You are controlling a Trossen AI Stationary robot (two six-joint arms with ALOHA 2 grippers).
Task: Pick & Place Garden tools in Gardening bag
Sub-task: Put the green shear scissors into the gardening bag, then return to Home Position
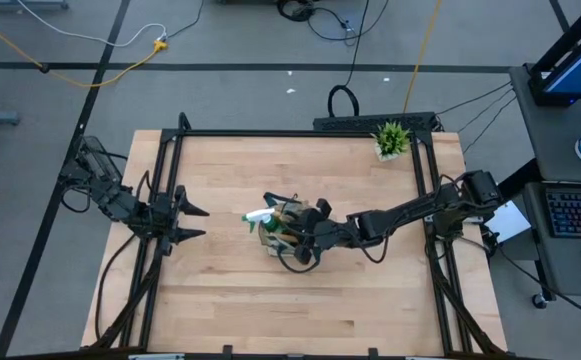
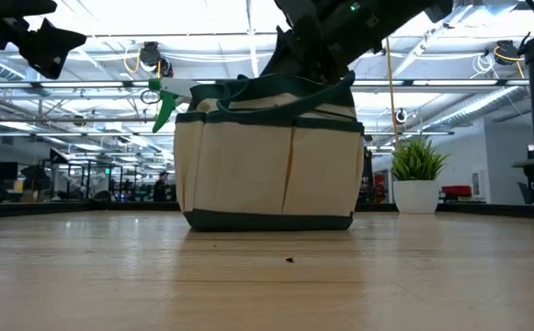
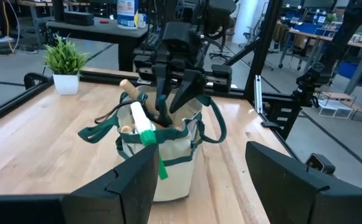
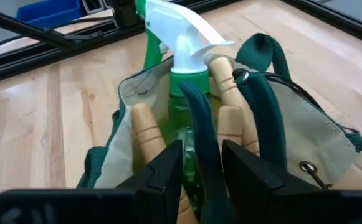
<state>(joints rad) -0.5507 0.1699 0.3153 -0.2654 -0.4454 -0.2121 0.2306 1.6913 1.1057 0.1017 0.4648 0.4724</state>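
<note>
Right gripper (image 1: 300, 238) is down in the mouth of the bag (image 2: 267, 165) mid-table, fingers part open around a green handle of the shears (image 4: 199, 124). Spray bottle (image 4: 184, 56) and wooden tool handles (image 4: 146, 127) already stand inside w/ it. Left gripper (image 1: 195, 222) waits near the table's left edge, fingers spread, nothing in them.

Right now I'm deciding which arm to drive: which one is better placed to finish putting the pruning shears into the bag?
Right. Its tool is over the gardening bag, part open around a green handle of the pruning shears. The left tool waits open at the table's left side, apart from the bag.
</note>
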